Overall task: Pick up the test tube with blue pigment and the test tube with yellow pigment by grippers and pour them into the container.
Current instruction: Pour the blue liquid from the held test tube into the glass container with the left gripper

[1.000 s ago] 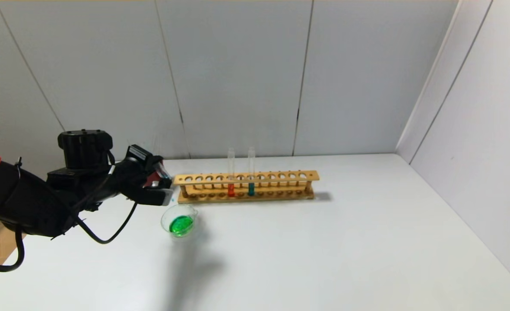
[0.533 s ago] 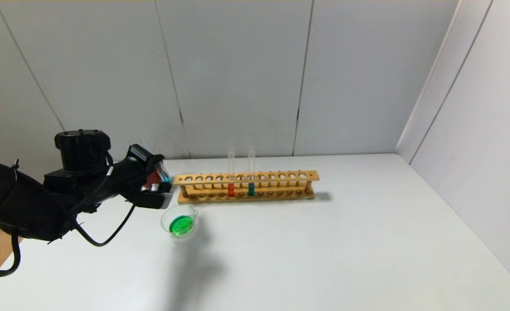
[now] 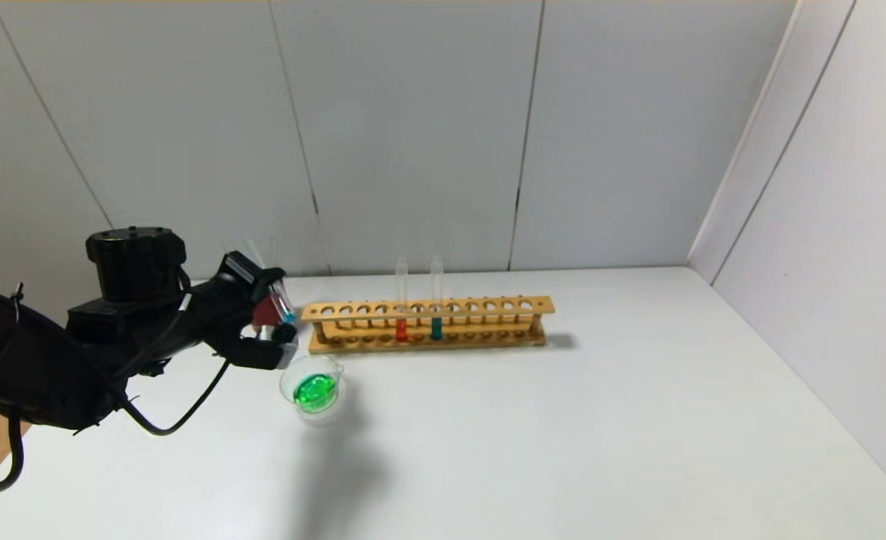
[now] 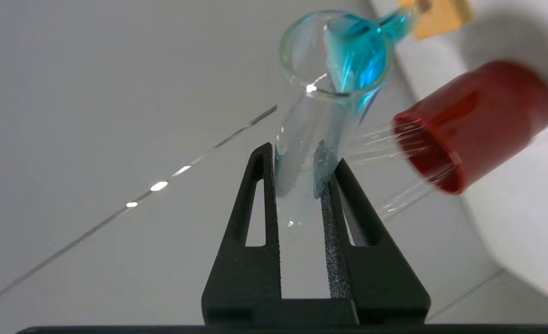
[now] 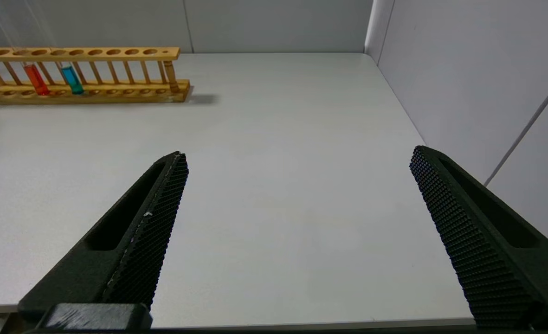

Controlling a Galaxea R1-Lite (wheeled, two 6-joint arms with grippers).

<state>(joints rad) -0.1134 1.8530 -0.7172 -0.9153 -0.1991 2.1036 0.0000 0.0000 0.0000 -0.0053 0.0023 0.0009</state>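
**Left gripper holds a blue-stained tube beside the beaker**

White table [image 3: 563,420] backed by pale grey wall panels carries a wooden rack [image 3: 427,324] with an orange-red tube [image 3: 401,319] and a teal-blue tube [image 3: 436,316] standing upright in it. Just in front of the rack's left end sits the container [image 3: 312,388], a low glass beaker holding green liquid. Above and slightly left of it, the left gripper [image 3: 277,330] is clamped on a tilted test tube [image 4: 329,93] streaked with blue liquid. A red cup [image 4: 473,123] lies close beyond. The right gripper [image 5: 297,185] hangs over bare table, fingers spread wide.
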